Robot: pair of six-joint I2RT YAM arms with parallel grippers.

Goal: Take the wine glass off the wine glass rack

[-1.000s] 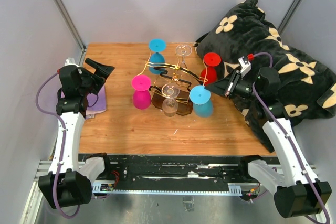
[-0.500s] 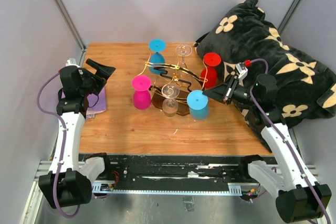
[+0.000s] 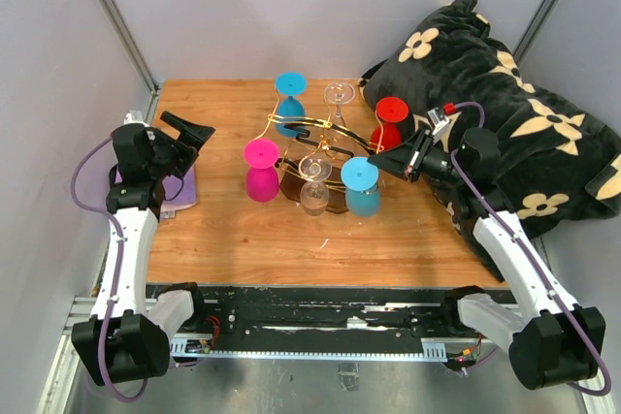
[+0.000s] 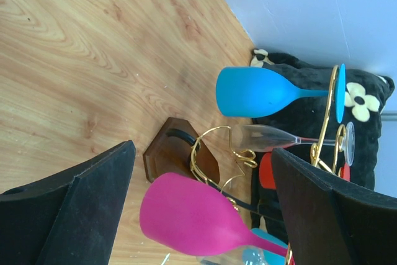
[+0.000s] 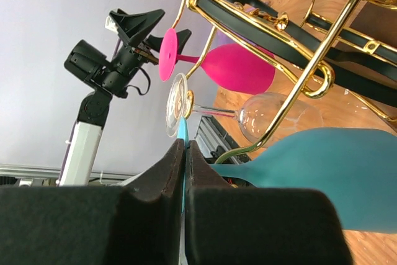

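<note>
- The right hand (image 3: pixel 381 164) is pinched shut on the thin foot rim of the teal opaque wine glass (image 3: pixel 363 199), which lies straight ahead of its fingertips.
- The glass hangs upside down, its stem upright and its bowl below the hand, just beside the gold wire rack on a dark wooden base (image 5: pixel 267 27).
- The left hand (image 3: pixel 194 135) gapes wide and empty, well apart, so the right is nearer.
</note>
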